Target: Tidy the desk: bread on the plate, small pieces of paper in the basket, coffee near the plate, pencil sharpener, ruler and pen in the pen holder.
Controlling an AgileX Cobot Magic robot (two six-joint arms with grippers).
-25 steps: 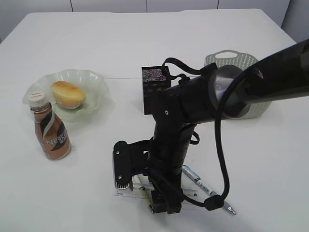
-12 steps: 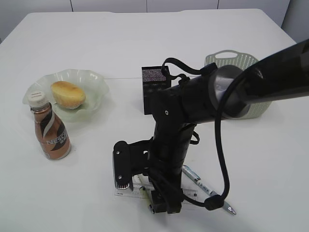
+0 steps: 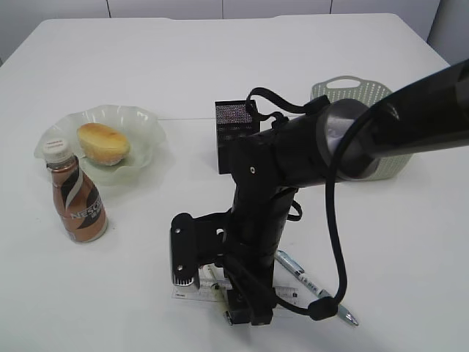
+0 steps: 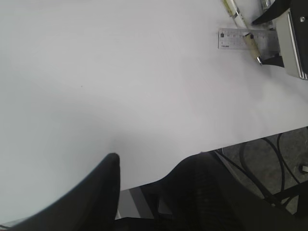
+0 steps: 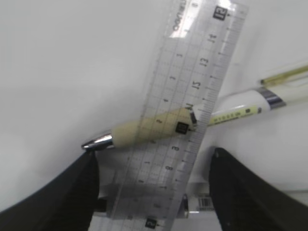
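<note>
My right gripper (image 3: 248, 312) points down at the front middle of the table. In the right wrist view it (image 5: 154, 154) is open, one finger on each side of a clear ruler (image 5: 185, 110) without touching it. The ruler (image 3: 192, 292) lies over a cream-gripped pen (image 5: 144, 131). A second pen (image 3: 314, 287) lies to the right. The bread (image 3: 103, 143) sits on the pale green plate (image 3: 143, 121), and the coffee bottle (image 3: 76, 199) stands next to it. The black pen holder (image 3: 233, 125) stands behind my arm. My left gripper (image 4: 154, 192) is open and empty over the table's front edge. I see no pencil sharpener or paper pieces.
A pale mesh basket (image 3: 352, 92) stands at the back right, partly hidden by my right arm. The left wrist view shows the ruler (image 4: 236, 39) at the far right, bare white table (image 4: 96, 72), and cables on the floor past the table's edge.
Nothing has moved.
</note>
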